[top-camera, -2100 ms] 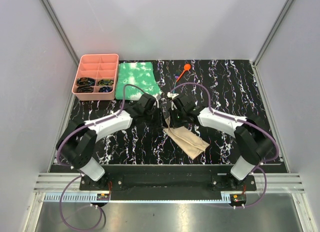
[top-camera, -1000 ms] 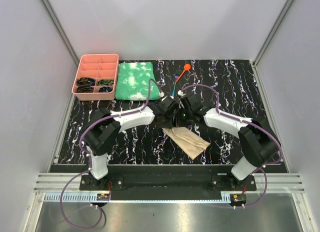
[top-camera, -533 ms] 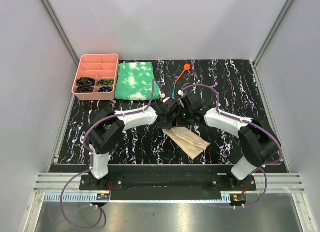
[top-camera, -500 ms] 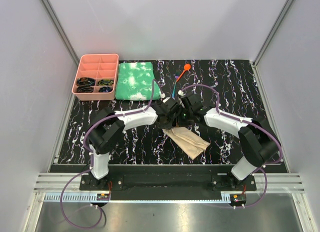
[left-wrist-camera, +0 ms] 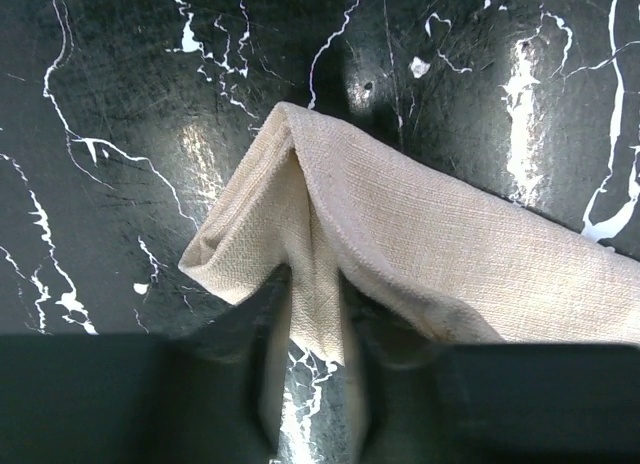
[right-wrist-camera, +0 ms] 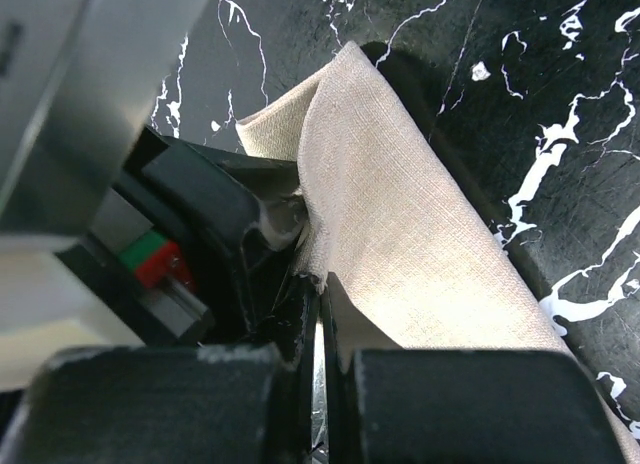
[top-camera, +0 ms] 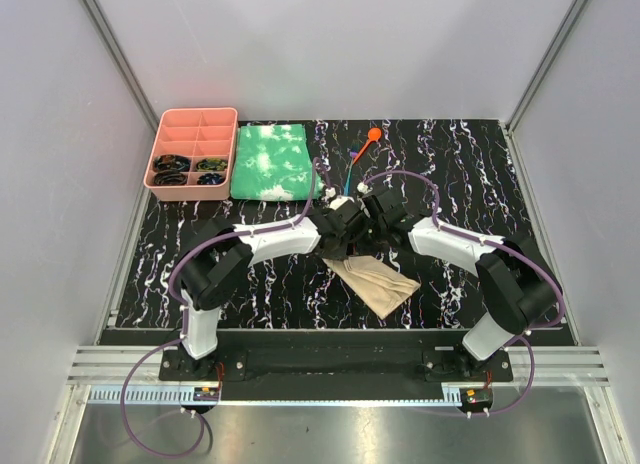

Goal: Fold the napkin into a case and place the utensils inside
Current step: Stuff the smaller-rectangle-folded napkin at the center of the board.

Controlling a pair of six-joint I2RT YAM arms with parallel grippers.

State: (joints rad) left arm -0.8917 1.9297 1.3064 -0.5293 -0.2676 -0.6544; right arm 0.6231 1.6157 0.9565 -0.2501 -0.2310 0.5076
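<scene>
The tan napkin (top-camera: pixel 380 281) lies folded on the black marbled table, with its far end lifted where both grippers meet. My left gripper (top-camera: pixel 338 234) is open and straddles a raised flap of the napkin (left-wrist-camera: pixel 400 234); the flap spans the gap between the fingers (left-wrist-camera: pixel 262 364). My right gripper (right-wrist-camera: pixel 322 294) is shut on the napkin's (right-wrist-camera: pixel 400 204) edge, just beside the left gripper. Of the utensils, the orange spoon (top-camera: pixel 373 136) and the slim blue one (top-camera: pixel 348 180) lie on the table beyond the grippers, outside the napkin.
A pink compartment tray (top-camera: pixel 192 149) with dark items stands at the back left. A green-and-white cloth (top-camera: pixel 272 162) lies beside it. Grey walls close in the table on three sides.
My left gripper has slid right along the table until it sits against the right gripper at the napkin's far end. The right arm has barely moved.
</scene>
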